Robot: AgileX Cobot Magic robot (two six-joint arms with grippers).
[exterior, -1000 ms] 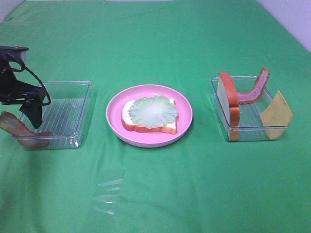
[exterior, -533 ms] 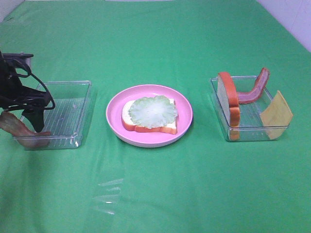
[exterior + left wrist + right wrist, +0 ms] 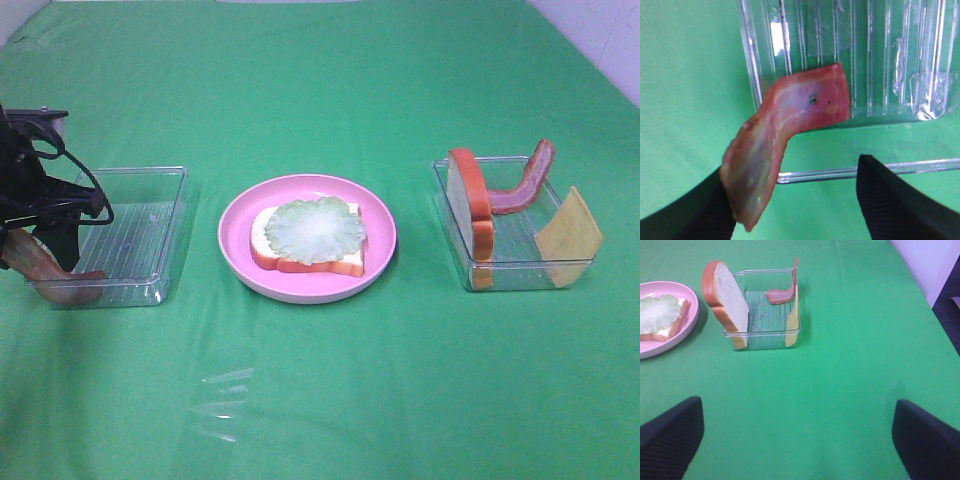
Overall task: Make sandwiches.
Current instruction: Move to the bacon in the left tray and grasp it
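**Left jaws narrowing on the bacon**

Left gripper: fingers partly apart, closer together than a second ago. One black finger touches the floppy reddish-brown bacon strip; the other stands clear. Not clamped yet.

The strip drapes over the rim of the clear ribbed plastic tray, one end inside.

Sandwich so far: white bread slice with orange-brown crust under a pale green lettuce leaf, on the round pink plate. Bacon looks like the next layer.

Right gripper: fingers wide apart, empty.
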